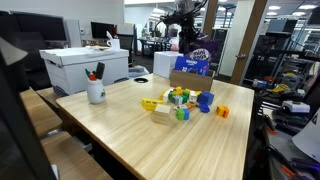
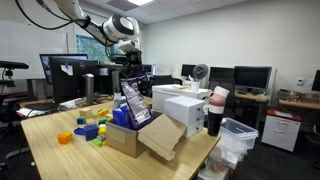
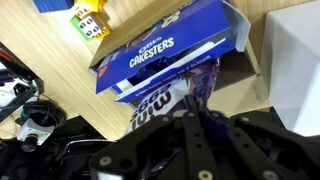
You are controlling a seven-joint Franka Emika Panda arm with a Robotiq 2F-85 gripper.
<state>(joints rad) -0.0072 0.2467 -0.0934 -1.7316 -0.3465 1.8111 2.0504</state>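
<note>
Gripper point(image 3: 200, 113) is hanging right over the open cardboard box point(image 1: 185, 78) at the far end of the wooden table point(image 1: 130, 140). Its fingers are sitting pressed together, no gap showing in the wrist view. The fingertips are pinching the top of the purple snack bag point(image 3: 178, 95).

The purple bag is standing upright inside the cardboard box, poking above its rim in an exterior view point(image 1: 201, 52). The blue Cakesters box point(image 3: 160, 55) is lying tilted just beside the bag in the same cardboard box, touching it, with its end flap hanging open. In an exterior view the Cakesters box point(image 2: 134, 104) is leaning up out of the carton, whose front flap is folding down and outward.

A cluster of toy blocks point(image 1: 178, 100), yellow, green and blue, is sitting mid-table near the cardboard box but apart from it. An orange block point(image 1: 222, 112) is lying a little off from the cluster. A white cup with pens point(image 1: 96, 91) is standing near the table edge, well apart from the gripper. A white storage box point(image 1: 85, 65) is sitting behind the cup. The arm is reaching in from above in both exterior views.
</note>
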